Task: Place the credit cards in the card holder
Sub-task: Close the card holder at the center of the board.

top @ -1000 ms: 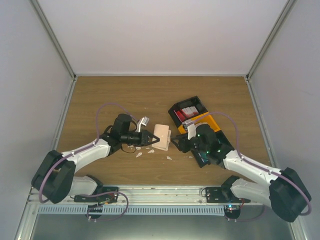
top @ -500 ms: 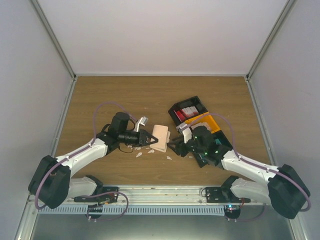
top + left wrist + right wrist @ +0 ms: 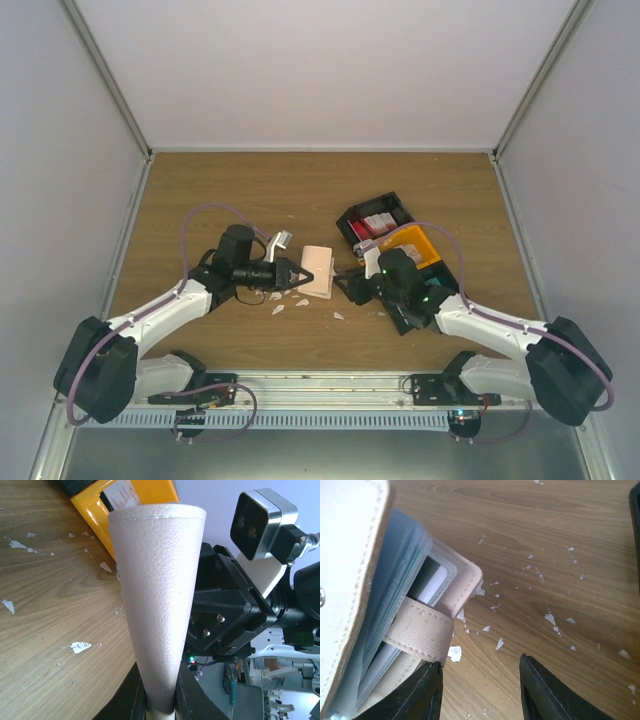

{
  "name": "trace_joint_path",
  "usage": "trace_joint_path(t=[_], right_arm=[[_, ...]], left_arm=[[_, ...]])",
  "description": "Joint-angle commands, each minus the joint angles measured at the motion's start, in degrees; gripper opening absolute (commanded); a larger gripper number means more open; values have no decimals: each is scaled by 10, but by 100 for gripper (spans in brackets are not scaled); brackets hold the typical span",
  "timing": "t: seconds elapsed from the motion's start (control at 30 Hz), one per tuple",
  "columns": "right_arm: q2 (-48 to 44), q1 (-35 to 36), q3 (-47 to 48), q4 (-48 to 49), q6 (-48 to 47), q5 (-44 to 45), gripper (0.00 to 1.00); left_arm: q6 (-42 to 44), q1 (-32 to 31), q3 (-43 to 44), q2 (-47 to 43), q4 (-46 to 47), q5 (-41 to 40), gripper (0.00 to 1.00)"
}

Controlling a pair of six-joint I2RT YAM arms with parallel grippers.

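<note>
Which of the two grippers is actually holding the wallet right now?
The left gripper: it is shut on the edge of the wallet. The right gripper is open beside the strap, with nothing between its fingers.

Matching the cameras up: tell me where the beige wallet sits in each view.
Top view: wallet, mid-table.
Left wrist: wallet fills mid-frame, standing tall.
Right wrist: wallet at the left edge.
Shared landmark: white scraps beside it.
</note>
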Motion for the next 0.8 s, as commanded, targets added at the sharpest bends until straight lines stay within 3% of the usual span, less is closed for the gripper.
trace_joint_path(t=[0.0, 0.3, 0.5, 0.77], right_arm=[[18, -5, 16, 25, 74, 85, 44], [10, -12, 21, -41, 186, 144, 49], [-17, -15, 17, -53, 159, 130, 49], [-42, -17, 16, -75, 151, 22, 49]], left_arm=[[9, -4, -17, -13, 7, 35, 0], [10, -4, -23, -13, -7, 15, 0], [15, -4, -23, -13, -20, -13, 0], [5, -6, -66, 17, 27, -49, 0]])
